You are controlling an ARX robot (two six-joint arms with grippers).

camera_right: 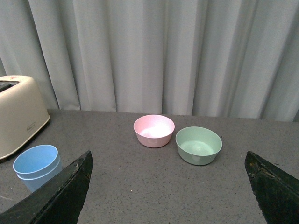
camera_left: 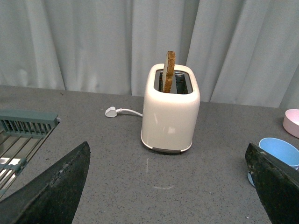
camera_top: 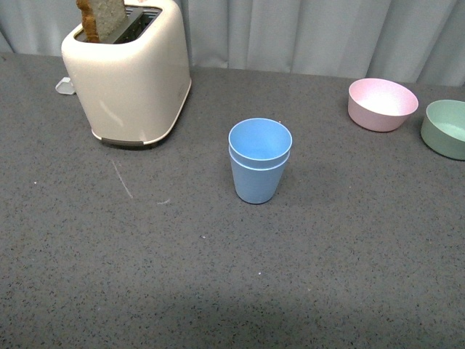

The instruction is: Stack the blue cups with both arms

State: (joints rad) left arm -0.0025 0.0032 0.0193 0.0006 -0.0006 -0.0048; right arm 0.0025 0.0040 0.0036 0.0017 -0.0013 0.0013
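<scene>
Where the front view looks down on the dark grey speckled worktop point(camera_top: 218, 291), the two light sky-blue tapered plastic cups point(camera_top: 259, 160) stand upright near its middle, one nested inside the other so that two rims show, one just above the other. Toward the far left corner stands a cream two-slot toaster point(camera_top: 134, 73) with a brown slice of toast point(camera_top: 102, 18) sticking up from a slot, and a white plug point(camera_top: 65, 86) lies just beside it. Near the far right edge sit a round pink bowl point(camera_top: 382, 104) and a round pale green bowl point(camera_top: 446, 129), close together but apart. Neither arm appears in this view.

Seen from the left wrist, the left claw point(camera_left: 168, 186) is spread wide, its two black fingers point(camera_left: 56, 191) showing at either side of the picture with nothing between them. Beyond it stand the toaster point(camera_left: 170, 116) with its toast point(camera_left: 169, 70), the plug point(camera_left: 111, 112) with its white cord, and a grey-green rack point(camera_left: 25, 123) at the worktop's edge. The nested cups point(camera_left: 280, 154) are partly hidden behind one finger, and a sliver of the pink bowl point(camera_left: 292, 122) shows past them.

From the right wrist, the right claw point(camera_right: 168, 186) is likewise wide open and holds nothing, its black fingers point(camera_right: 58, 196) framing the scene. The stacked cups point(camera_right: 36, 165) stand near the toaster point(camera_right: 18, 116), and the pink bowl point(camera_right: 153, 131) and green bowl point(camera_right: 198, 145) sit side by side before a pale grey curtain point(camera_right: 163, 51).
</scene>
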